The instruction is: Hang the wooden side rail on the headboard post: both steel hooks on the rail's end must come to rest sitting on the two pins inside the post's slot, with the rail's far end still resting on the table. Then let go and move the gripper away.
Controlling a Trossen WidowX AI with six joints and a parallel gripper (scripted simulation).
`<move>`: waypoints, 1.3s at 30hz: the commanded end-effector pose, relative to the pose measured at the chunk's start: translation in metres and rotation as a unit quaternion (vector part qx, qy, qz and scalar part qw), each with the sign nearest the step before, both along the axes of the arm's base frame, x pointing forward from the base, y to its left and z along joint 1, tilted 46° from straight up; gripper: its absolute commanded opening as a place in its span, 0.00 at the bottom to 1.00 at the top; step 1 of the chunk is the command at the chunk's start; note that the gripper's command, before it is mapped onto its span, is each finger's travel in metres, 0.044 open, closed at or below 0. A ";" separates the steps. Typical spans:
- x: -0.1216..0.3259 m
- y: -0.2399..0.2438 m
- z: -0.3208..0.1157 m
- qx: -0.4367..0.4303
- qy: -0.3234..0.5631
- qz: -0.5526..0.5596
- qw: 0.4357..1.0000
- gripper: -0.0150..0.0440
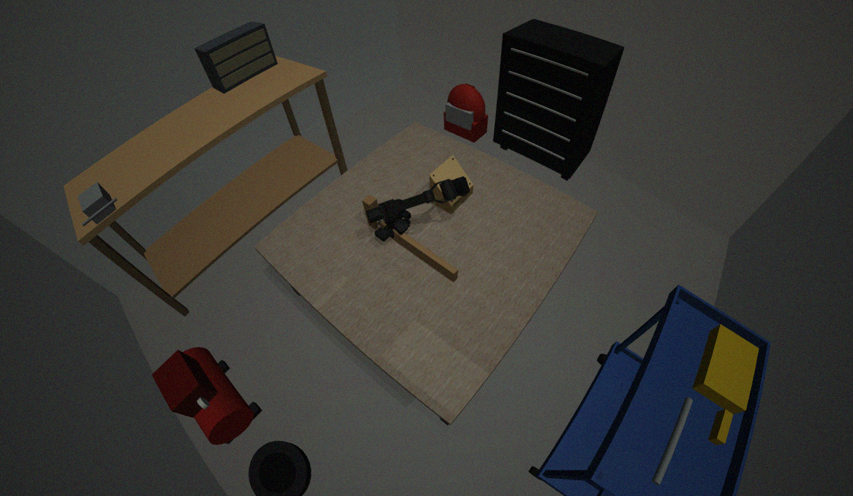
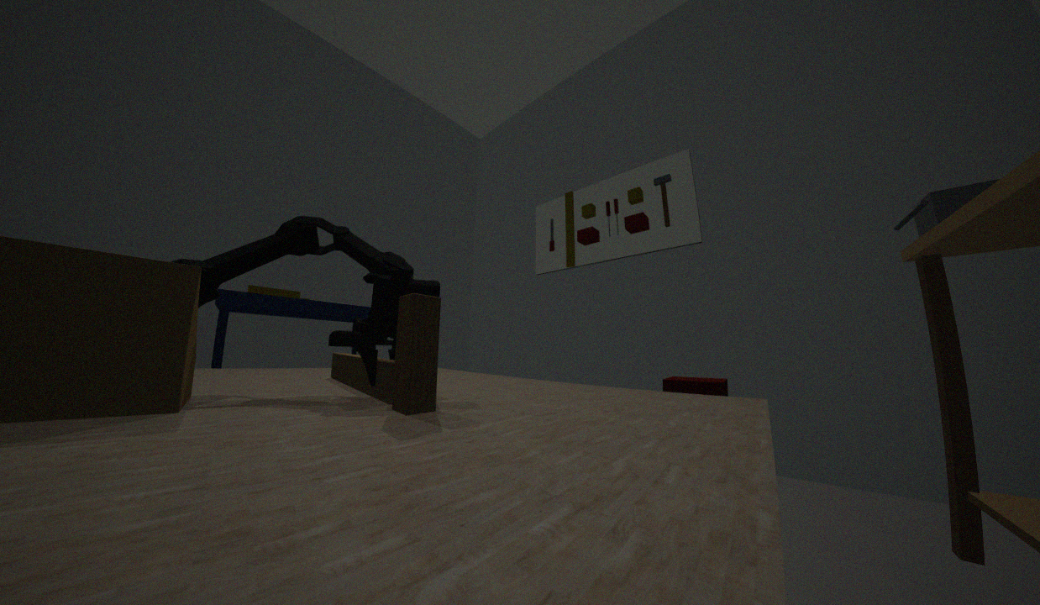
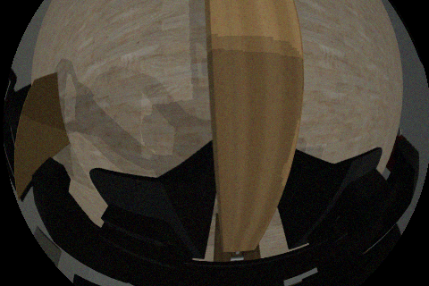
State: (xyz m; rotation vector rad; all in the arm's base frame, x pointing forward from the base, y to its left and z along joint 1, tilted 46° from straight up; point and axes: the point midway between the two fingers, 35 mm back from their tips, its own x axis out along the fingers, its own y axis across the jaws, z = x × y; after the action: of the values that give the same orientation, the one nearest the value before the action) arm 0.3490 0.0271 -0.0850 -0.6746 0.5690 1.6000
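The wooden side rail (image 1: pixel 426 253) (image 2: pixel 348 367) (image 3: pixel 255 76) lies long and low, its far end on the table. My gripper (image 1: pixel 393 228) (image 3: pixel 239 143) is shut on it near its post-side end, one black finger on each side. The headboard post (image 1: pixel 370 202) (image 2: pixel 416 353) (image 3: pixel 218 241) stands upright just beyond that end, roughly in line with the rail. A small bright steel glint (image 3: pixel 237 258) shows between the rail's end and the post. The slot, the pins and the hooks' seating are hidden, and I cannot tell whether the hooks touch the pins.
The arm reaches from a pale wooden block (image 1: pixel 452 169) (image 2: pixel 87 338) on the low table (image 1: pixel 355 295) (image 2: pixel 508 489). Around the table stand a workbench (image 1: pixel 189 132), a black drawer cabinet (image 1: pixel 550 92), a blue cart (image 1: pixel 682 345) and a red compressor (image 1: pixel 216 395).
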 end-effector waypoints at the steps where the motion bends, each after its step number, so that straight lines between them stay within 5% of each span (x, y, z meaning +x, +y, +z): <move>1: 0.000 0.000 0.000 0.000 0.000 0.000 1.000 0.25; 39: 0.001 -0.003 0.003 0.000 -0.004 0.007 1.000 0.25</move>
State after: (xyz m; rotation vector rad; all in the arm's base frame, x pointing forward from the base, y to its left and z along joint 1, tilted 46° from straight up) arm 0.3468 0.0272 -0.0834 -0.6678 0.5682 1.6131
